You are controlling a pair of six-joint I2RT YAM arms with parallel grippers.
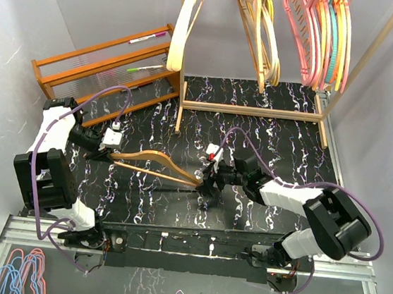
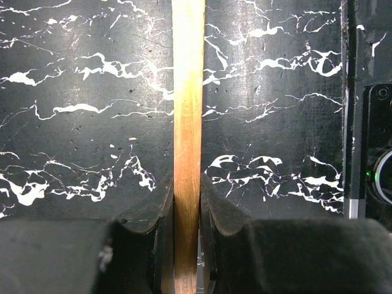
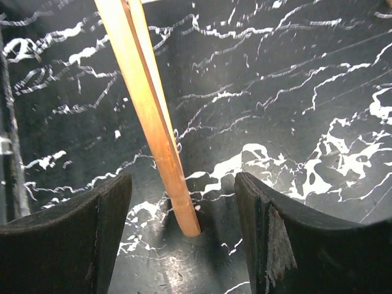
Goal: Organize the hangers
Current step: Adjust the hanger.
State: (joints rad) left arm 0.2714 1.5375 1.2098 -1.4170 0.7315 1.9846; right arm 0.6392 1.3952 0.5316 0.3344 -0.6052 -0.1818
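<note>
A tan wooden hanger (image 1: 153,165) lies across the black marbled mat between my two arms. My left gripper (image 1: 105,152) is shut on the hanger's left end; the left wrist view shows the wooden bar (image 2: 187,135) pinched between both pads. My right gripper (image 1: 204,182) is open at the hanger's right end; the right wrist view shows the wooden tip (image 3: 184,208) between the spread fingers, touching neither. Other hangers hang on the rail at the back: tan wooden hangers (image 1: 185,25), more tan ones (image 1: 262,34), and pink, orange, teal and yellow ones (image 1: 322,41).
An orange-brown slatted shelf rack (image 1: 98,72) stands at the back left. The pale wooden frame (image 1: 250,110) stands across the back of the mat. More pink and blue hangers (image 1: 22,273) lie below the near edge at the left.
</note>
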